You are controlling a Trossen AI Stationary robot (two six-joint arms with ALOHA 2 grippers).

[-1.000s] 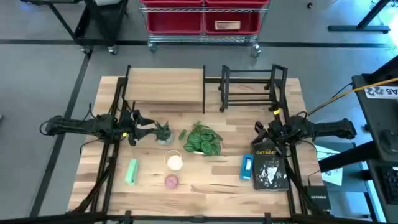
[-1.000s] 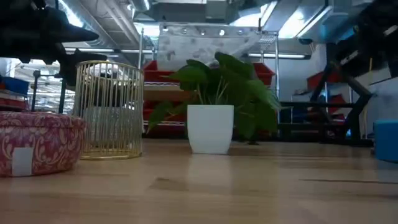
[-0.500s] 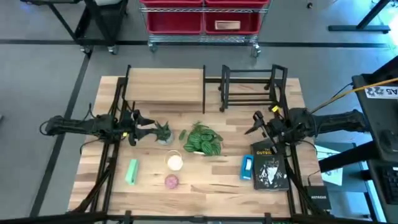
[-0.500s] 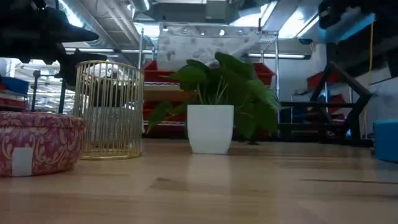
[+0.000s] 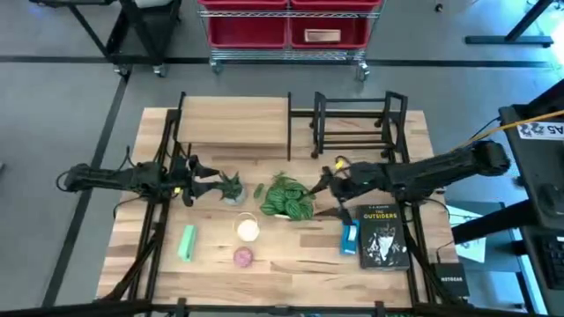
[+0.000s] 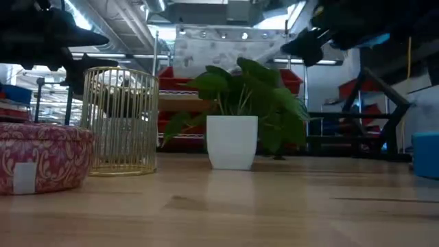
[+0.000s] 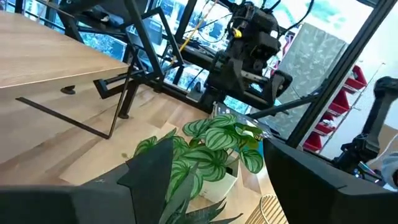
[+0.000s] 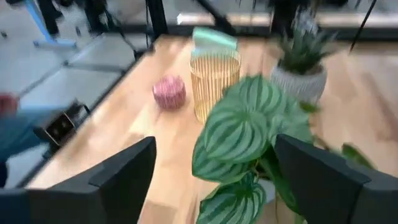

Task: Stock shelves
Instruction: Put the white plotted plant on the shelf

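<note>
Above the table, the right gripper (image 5: 327,186) hangs wide open and empty beside the striped-leaf plant (image 5: 287,197), while the left gripper (image 5: 204,180) waits open near the small succulent (image 5: 231,186); the wood-topped shelf (image 5: 235,116) and black book rack (image 5: 356,123) stand at the far edge. Through the right wrist camera, spread fingers (image 8: 118,180) frame the plant's leaves (image 8: 239,130), touching nothing.

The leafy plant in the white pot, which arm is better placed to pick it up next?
Probably the right. Its gripper is open right beside the leafy plant, fingers either side of the leaves. The left gripper sits at the small spiky plant, farther off.
</note>
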